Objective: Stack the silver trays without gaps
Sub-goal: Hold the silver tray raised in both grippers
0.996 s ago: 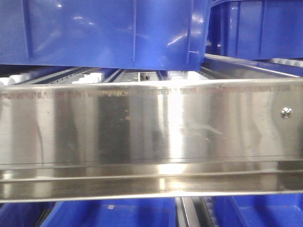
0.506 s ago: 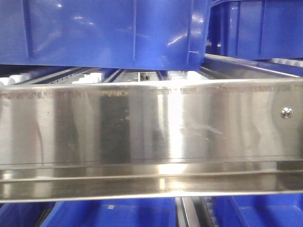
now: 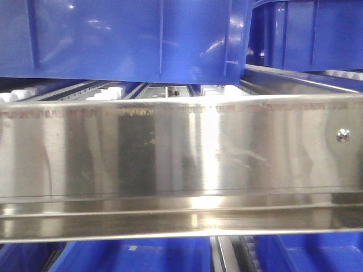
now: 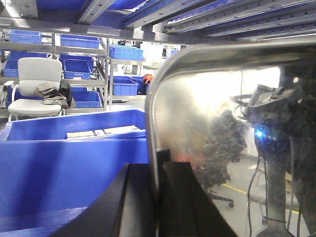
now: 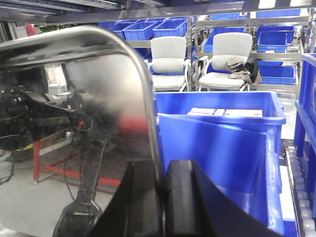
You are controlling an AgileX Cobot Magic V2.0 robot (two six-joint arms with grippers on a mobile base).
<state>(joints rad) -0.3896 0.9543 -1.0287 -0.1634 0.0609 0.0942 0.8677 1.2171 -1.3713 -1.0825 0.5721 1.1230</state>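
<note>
Steel rail [image 3: 170, 153]: long and flat, spans the front view beneath a blue bin [image 3: 125, 34]. Silver tray [image 4: 227, 113]: stands on edge and fills the right half of the left wrist view, with another blue bin [image 4: 64, 158] at picture left. Silver tray [image 5: 74, 98] in the right wrist view: likewise on edge, with a blue bin [image 5: 222, 143] at picture right; whether it is the same tray or a second cannot be told. Left gripper [image 4: 158, 170]: black fingers clamped on the tray rim, one on each side. Right gripper [image 5: 163, 168]: clamped on the rim likewise. Screw [image 3: 342, 135]: near the rail's right end.
</note>
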